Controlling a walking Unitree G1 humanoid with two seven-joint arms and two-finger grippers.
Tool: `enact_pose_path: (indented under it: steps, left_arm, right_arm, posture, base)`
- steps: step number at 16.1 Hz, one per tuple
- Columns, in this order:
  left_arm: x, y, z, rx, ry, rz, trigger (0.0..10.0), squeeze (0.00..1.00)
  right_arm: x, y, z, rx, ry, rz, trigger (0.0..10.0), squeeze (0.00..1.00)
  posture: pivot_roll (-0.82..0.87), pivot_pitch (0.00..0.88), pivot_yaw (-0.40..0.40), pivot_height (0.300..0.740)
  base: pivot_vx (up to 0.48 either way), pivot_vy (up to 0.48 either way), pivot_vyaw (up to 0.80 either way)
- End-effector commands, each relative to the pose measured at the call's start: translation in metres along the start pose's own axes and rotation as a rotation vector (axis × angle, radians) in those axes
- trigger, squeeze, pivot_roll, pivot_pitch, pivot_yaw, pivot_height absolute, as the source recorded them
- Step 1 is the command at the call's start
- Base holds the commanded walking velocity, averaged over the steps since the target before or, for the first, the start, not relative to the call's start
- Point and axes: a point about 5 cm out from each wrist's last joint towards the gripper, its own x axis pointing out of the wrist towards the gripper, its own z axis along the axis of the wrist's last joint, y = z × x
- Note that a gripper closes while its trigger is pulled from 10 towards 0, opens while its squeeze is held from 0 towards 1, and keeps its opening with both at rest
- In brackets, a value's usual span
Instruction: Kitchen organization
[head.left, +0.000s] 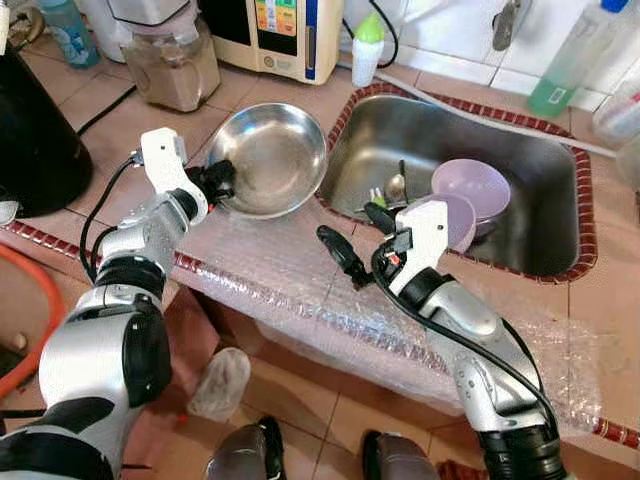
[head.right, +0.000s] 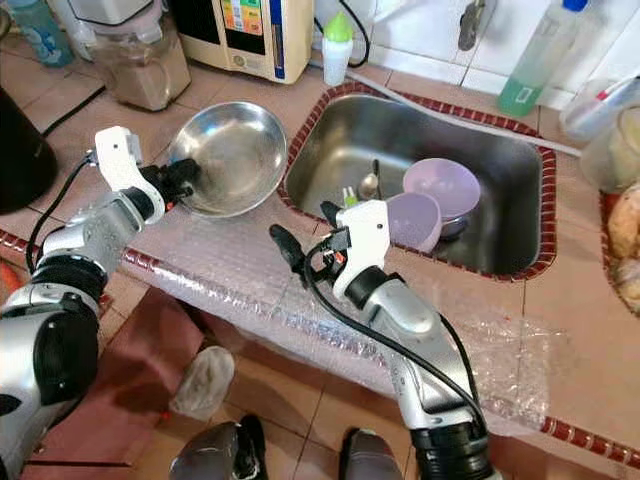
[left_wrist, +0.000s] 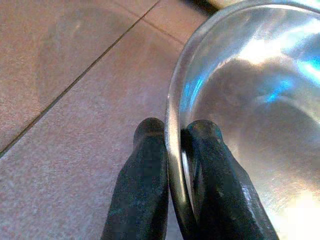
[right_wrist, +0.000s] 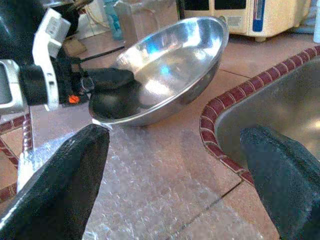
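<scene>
I can't read the panel on the cream appliance (head.left: 282, 30) at the far wall, cut off by the top edge. My right wrist (head.left: 425, 235) hides part of the nearer purple bowl (head.left: 458, 222). Utensils (head.left: 392, 190) in the sink (head.left: 560, 160) include a metal spoon.

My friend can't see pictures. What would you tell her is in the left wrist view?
Two black fingers of the robot's left hand pinch the thin rim of a shiny metal bowl, one finger inside and one outside. Behind it is a brown tiled counter.
</scene>
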Motion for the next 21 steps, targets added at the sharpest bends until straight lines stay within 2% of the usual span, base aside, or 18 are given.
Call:
enact_pose_path:
  steps: [1,4,8,9,10,13,15,16,17,21]
  left_arm:
    - [-0.004,0.005,-0.019,-0.006,0.060,0.012,0.0,0.00]
    - [-0.002,-0.003,-0.017,-0.028,0.008,-0.047,0.0,0.00]
    - [-0.001,-0.023,-0.008,-0.085,-0.133,-0.198,0.0,0.00]
    - [-0.002,-0.032,-0.005,-0.100,-0.162,-0.279,0.0,0.00]
    - [-0.002,-0.036,-0.005,-0.099,-0.165,-0.305,0.0,0.00]
    - [-0.005,-0.061,-0.008,-0.123,-0.182,-0.465,0.0,0.00]
    - [-0.007,-0.070,-0.011,-0.140,-0.188,-0.526,0.0,0.00]
    - [-0.008,-0.076,-0.013,-0.144,-0.182,-0.558,0.0,0.00]
    - [-0.009,-0.079,-0.017,-0.138,-0.170,-0.567,0.0,0.00]
    - [-0.011,-0.081,-0.018,-0.130,-0.174,-0.549,0.0,0.00]
  right_arm:
    - [0.001,-0.001,0.000,-0.012,-0.003,-0.004,10.0,0.00]
    - [0.002,-0.005,0.000,-0.010,-0.003,-0.020,10.0,0.00]
    - [0.004,-0.012,0.001,0.016,-0.020,-0.080,10.0,0.00]
    - [0.005,-0.017,0.002,0.017,-0.030,-0.115,10.0,0.00]
    - [0.006,-0.019,0.003,0.023,-0.033,-0.124,10.0,0.00]
    - [0.011,-0.027,0.006,0.090,-0.061,-0.197,10.0,0.00]
    - [0.014,-0.029,0.006,0.122,-0.073,-0.220,10.0,0.00]
    - [0.015,-0.030,0.008,0.163,-0.092,-0.237,3.1,0.00]
    - [0.018,-0.033,0.010,0.209,-0.109,-0.262,0.0,0.00]
    - [0.018,-0.045,0.009,0.310,-0.106,-0.363,0.0,0.00]
  posture:
    - [-0.14,0.102,0.013,0.740]
    - [-0.14,0.099,0.012,0.740]
    - [-0.14,0.098,0.008,0.740]
    - [-0.14,0.097,0.007,0.740]
    - [-0.14,0.096,0.006,0.740]
    - [-0.14,0.096,0.006,0.740]
    - [-0.14,0.089,0.009,0.740]
    - [-0.14,0.088,0.011,0.740]
    - [-0.13,0.088,0.011,0.740]
    - [-0.13,0.087,0.013,0.740]
  base:
    - [0.000,0.000,0.00]
    - [0.000,0.000,0.00]
    - [0.000,0.000,0.00]
    - [0.000,0.000,0.00]
    - [0.000,0.000,0.00]
    - [0.000,0.000,0.00]
    - [0.000,0.000,0.00]
    - [0.000,0.000,0.00]
    - [0.000,0.000,0.00]
    - [0.000,0.000,0.00]
